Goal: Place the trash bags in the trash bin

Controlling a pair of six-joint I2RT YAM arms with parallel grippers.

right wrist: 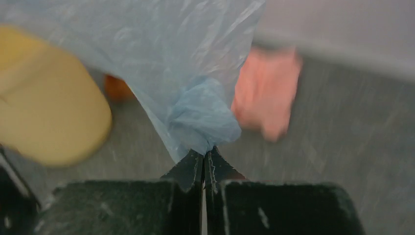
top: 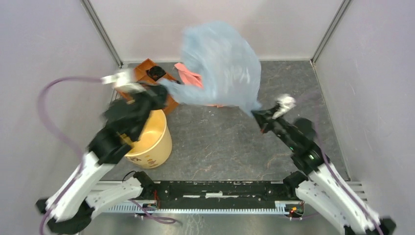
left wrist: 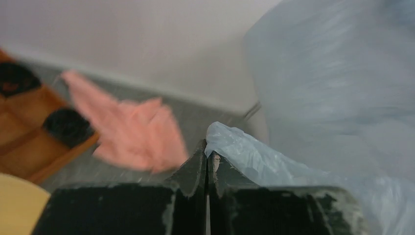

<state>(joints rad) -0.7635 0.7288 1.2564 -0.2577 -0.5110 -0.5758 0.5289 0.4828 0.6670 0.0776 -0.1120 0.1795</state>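
Note:
The pale blue translucent trash bag (top: pixel 220 63) hangs spread in the air between both arms, above the back of the table. My left gripper (top: pixel 161 93) is shut on its left edge; the film (left wrist: pixel 254 156) drapes over the fingertips in the left wrist view. My right gripper (top: pixel 257 116) is shut on a bunched corner of the bag (right wrist: pixel 203 115). The tan-yellow trash bin (top: pixel 149 142) stands upright under my left arm, left of the bag; it also shows blurred in the right wrist view (right wrist: pixel 49 107). The bag is outside the bin.
An orange-brown compartment tray (top: pixel 147 71) sits at the back left with dark items in it. A salmon-pink cloth (top: pixel 188 74) lies behind the bag, also in the left wrist view (left wrist: pixel 132 129). Walls close in on the left, back and right.

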